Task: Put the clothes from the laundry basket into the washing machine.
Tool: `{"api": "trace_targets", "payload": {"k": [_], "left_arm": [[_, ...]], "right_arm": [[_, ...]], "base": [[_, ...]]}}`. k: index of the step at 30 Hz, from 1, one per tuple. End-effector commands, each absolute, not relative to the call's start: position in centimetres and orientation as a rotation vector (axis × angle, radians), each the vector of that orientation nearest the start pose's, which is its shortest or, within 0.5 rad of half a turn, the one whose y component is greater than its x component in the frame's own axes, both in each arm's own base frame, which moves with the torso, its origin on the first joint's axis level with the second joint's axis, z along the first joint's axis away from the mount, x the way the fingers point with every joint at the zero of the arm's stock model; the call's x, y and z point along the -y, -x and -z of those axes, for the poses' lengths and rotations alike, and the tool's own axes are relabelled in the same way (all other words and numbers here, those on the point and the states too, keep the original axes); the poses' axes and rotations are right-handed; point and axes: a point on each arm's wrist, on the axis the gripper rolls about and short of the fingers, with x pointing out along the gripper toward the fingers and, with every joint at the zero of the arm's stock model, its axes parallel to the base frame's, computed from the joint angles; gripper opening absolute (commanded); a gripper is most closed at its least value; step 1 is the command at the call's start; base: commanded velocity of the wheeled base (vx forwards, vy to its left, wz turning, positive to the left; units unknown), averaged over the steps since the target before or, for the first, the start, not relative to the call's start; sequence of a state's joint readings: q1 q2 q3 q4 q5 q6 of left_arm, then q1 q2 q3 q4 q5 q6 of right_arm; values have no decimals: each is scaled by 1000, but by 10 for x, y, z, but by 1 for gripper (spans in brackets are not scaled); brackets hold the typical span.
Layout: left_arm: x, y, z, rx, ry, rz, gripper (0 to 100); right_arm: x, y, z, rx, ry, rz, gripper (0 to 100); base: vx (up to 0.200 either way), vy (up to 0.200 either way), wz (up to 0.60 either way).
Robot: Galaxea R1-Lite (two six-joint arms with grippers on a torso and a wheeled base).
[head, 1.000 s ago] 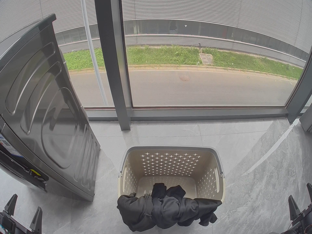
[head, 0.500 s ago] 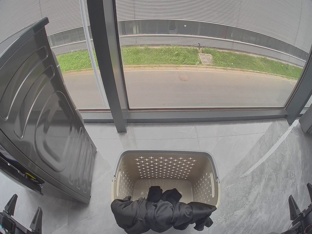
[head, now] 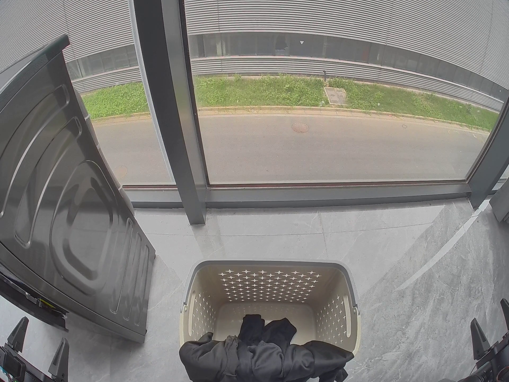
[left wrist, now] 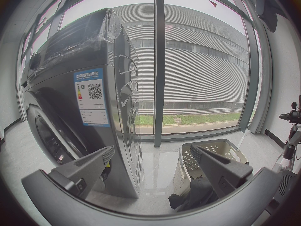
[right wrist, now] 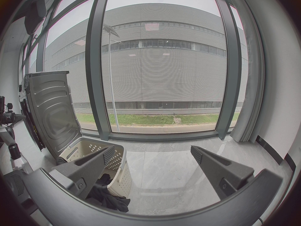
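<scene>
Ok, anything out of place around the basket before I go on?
The dark clothes are not fully inside the laundry basket: they drape over its near rim, partly hanging outside. Nothing else stands out.

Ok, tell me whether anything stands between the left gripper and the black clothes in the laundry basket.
Nothing visible does. The black clothes hang over the near rim of the laundry basket, with bare floor between them and the open left gripper. The washing machine stands close beside that path.
</scene>
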State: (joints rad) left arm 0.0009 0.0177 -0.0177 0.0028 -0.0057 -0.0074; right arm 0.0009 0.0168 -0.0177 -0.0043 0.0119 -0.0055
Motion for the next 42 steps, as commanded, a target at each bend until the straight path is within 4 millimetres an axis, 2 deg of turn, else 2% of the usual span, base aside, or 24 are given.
{"api": "trace_targets", "payload": {"k": [1, 19, 23, 42], "left_arm": [[0, 23, -76, -2, 8, 5, 100], [0, 23, -76, -2, 8, 6, 100], [0, 23, -76, -2, 9, 6, 100], [0, 23, -76, -2, 8, 6, 100]], "right_arm": [[0, 22, -76, -11, 6, -14, 100], [0, 22, -76, -11, 6, -14, 100], [0, 22, -76, -11, 6, -14, 100], [0, 22, -76, -11, 6, -14, 100]], "base": [[200, 0, 0], [11, 0, 0], [200, 0, 0], [0, 0, 0]]}}
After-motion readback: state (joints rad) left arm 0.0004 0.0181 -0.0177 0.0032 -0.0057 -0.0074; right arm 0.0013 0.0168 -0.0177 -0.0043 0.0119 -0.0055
